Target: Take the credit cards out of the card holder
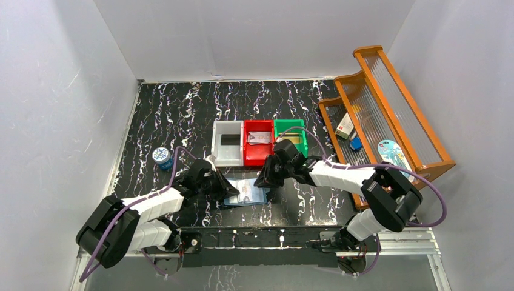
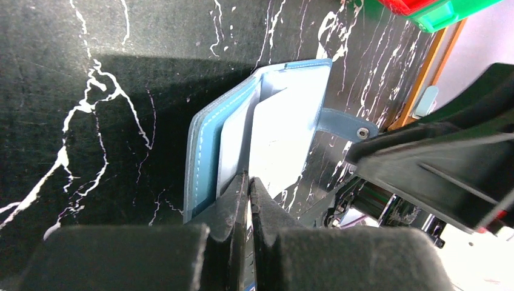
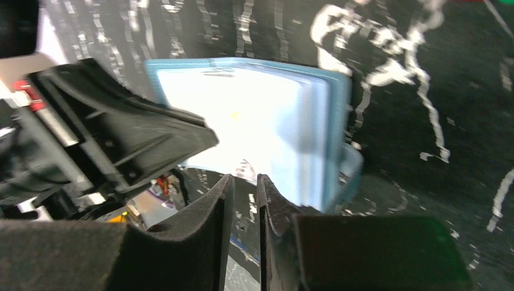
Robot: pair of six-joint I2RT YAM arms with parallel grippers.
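Both arms reach forward and inward, the left gripper pinched shut on the card holder's near edge, the right gripper angled down with its jaws narrowly parted.

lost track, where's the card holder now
Top view: the card holder lies open near the front edge of the table, between the left claw and right claw.

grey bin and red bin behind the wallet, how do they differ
The grey bin holds a black card; the red bin, a pale grey card. The grey bin is leftmost in the row; the red bin is in the middle. Same size and shape.
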